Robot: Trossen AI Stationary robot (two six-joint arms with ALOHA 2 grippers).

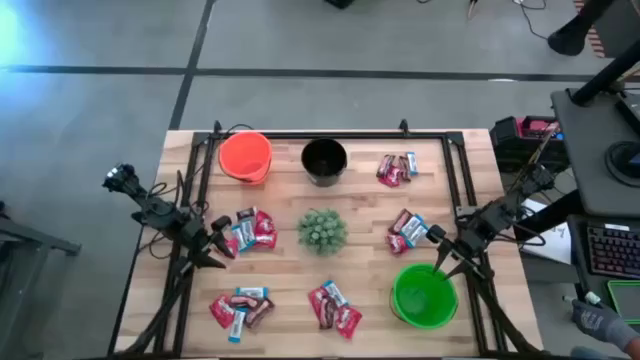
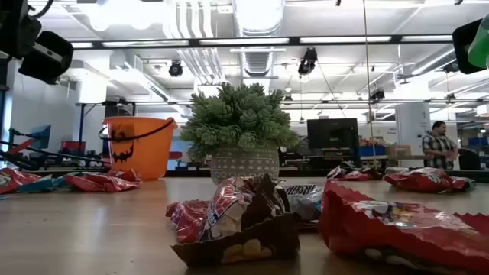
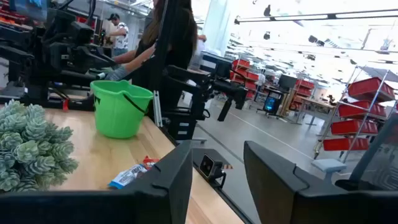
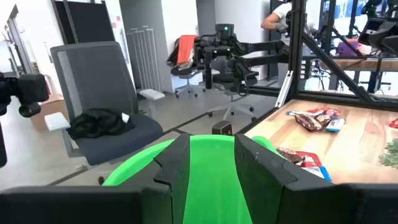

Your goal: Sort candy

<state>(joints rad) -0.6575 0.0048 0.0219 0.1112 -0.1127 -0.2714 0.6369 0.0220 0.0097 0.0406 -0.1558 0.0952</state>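
Observation:
The candy lies in several small heaps of red, light blue and dark brown wrappers on the wooden table: one at the far right, one at mid left, one at mid right, and two near the front. My left gripper hangs just left of the mid-left heap. It is open, with nothing between its fingers. My right gripper stands over the far rim of the green bucket. It is open too, and only the bucket's green shows through the gap.
An orange bucket and a black bucket stand at the far edge. A spiky green plant ball sits in a pot at the table's middle. A dark frame runs round the table. People stand in the room beyond.

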